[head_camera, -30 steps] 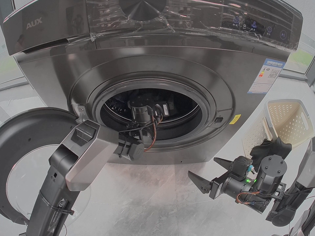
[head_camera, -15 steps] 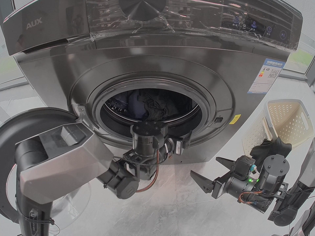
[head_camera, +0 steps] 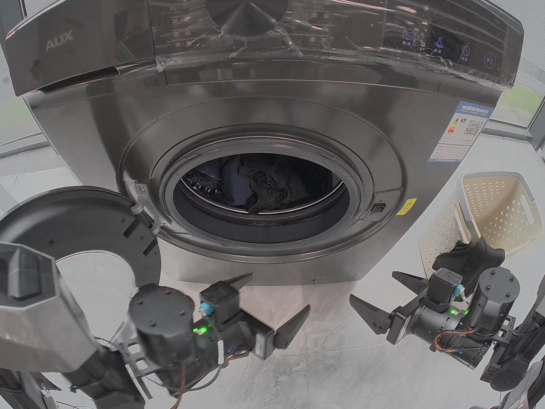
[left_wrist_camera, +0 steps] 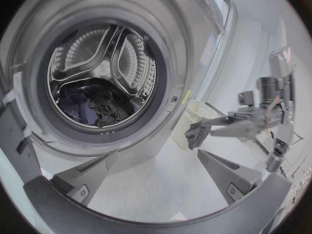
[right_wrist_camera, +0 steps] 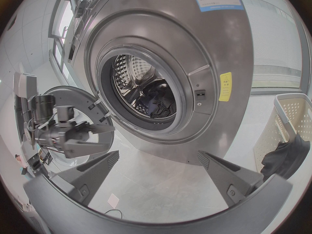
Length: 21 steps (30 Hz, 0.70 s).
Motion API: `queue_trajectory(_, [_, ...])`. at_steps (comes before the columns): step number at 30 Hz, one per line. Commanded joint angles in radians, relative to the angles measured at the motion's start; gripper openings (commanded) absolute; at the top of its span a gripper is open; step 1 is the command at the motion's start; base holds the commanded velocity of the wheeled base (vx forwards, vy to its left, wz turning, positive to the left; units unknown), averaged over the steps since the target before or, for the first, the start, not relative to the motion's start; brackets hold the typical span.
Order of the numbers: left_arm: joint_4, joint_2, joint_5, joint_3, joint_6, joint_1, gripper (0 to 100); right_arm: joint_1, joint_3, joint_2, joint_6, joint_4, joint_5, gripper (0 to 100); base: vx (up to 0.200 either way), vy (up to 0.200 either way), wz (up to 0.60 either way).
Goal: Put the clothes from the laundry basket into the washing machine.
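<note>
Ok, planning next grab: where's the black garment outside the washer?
Head view, robot's right: the crumpled black garment drapes over the cream perforated laundry basket, beside the right pincer.

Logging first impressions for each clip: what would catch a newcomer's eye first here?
The washing machine stands centre, dark clothes heaped in its open drum, its door swung wide to the left. At right, a dark garment hangs over the rim of the cream laundry basket. The left gripper and right gripper hover open and empty low before the machine.
</note>
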Motion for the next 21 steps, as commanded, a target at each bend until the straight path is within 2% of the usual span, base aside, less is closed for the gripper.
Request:
queue_trajectory(1, [-0.122, -0.409, -0.009, 0.369, -0.019, -0.055, 100, -0.068, 0.111, -0.218, -0.009, 0.003, -0.011, 100, -0.2, 0.0, 0.0])
queue_trajectory(5, [-0.028, -0.561, 0.03, 0.369, -0.01, -0.052, 100, -0.145, 0.111, -0.321, -0.031, 0.046, -0.011, 100, -0.2, 0.0, 0.0])
queue_trajectory(8, [0.137, -0.699, 0.055, 0.369, 0.0, -0.05, 100, -0.177, 0.111, -0.434, -0.032, 0.19, -0.029, 100, -0.2, 0.0, 0.0])
queue_trajectory(11, [0.28, -0.822, 0.063, 0.369, -0.006, 0.002, 100, -0.183, 0.111, -0.574, -0.035, 0.371, -0.065, 100, -0.2, 0.0, 0.0])
queue_trajectory(12, [0.378, -0.911, 0.05, 0.369, -0.003, 0.067, 100, -0.182, 0.111, -0.675, -0.042, 0.508, -0.078, 100, -0.2, 0.0, 0.0])
queue_trajectory(14, [0.484, -1.032, 0.023, 0.369, -0.001, 0.108, 100, -0.188, 0.111, -0.793, -0.048, 0.652, -0.088, 100, -0.2, 0.0, 0.0])
queue_trajectory(15, [0.507, -1.057, 0.012, 0.369, -0.001, 0.114, 100, -0.193, 0.111, -0.818, -0.048, 0.679, -0.089, 100, -0.2, 0.0, 0.0])
queue_trajectory(16, [0.582, -1.13, -0.02, 0.369, 0.002, 0.136, 100, -0.22, 0.111, -0.898, -0.051, 0.756, -0.095, 100, -0.2, 0.0, 0.0])
queue_trajectory(17, [0.611, -1.155, -0.026, 0.369, 0.005, 0.149, 100, -0.237, 0.111, -0.925, -0.052, 0.782, -0.095, 100, -0.2, 0.0, 0.0])
queue_trajectory(19, [0.719, -1.258, -0.045, 0.369, 0.016, 0.228, 100, -0.294, 0.111, -1.036, -0.062, 0.873, -0.097, 100, -0.2, 0.0, 0.0])
queue_trajectory(20, [0.737, -1.279, -0.046, 0.369, 0.019, 0.24, 100, -0.303, 0.111, -1.057, -0.062, 0.891, -0.097, 100, -0.2, 0.0, 0.0])
queue_trajectory(21, [0.794, -1.344, -0.055, 0.369, 0.025, 0.274, 100, -0.329, 0.111, -1.14, -0.068, 0.96, -0.097, 100, -0.2, 0.0, 0.0])
